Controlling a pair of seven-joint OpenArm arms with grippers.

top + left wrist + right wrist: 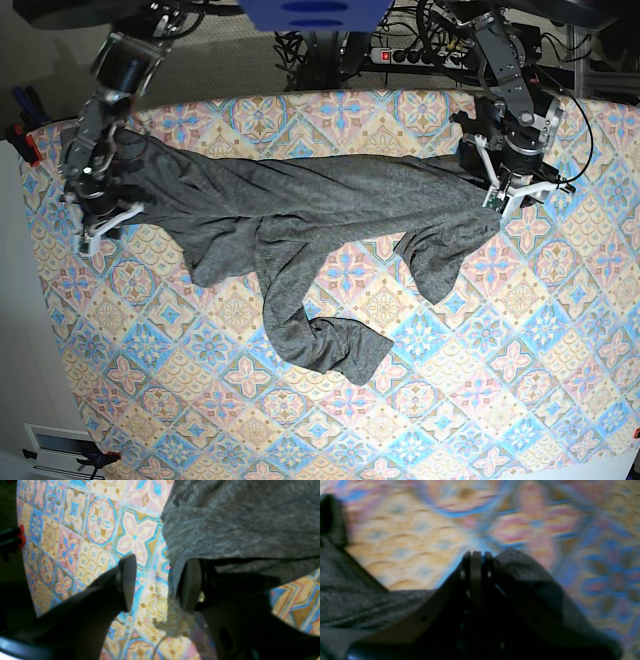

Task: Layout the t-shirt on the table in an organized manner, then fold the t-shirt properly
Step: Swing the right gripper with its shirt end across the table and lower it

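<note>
I am watching the dark heather-grey knit t-shirt (300, 215) lying stretched in a crumpled band across the far half of the wide table covered in a pastel blue, pink and cream tile-patterned cloth (480, 380), and I am seeing no container anywhere on it. My right gripper (477, 555) is sitting with its jaws pressed together, and grey fabric is bunching on both sides of its tips and draping over its outer finger, so it is pinching an edge of the shirt at that end of the band. My left gripper (160, 582) is standing with its jaws apart; one finger (126, 580) is hanging over bare cloth, while the other finger (191, 583) is tucked just under the shirt's edge, with the fabric lying over and beyond it. Between the two grippers the shirt is running wrinkled and twisted, not flat. Out from its middle, toward the near side of the table, a long rumpled fold is trailing, and a shorter loop is hanging down just beside the left gripper.
</note>
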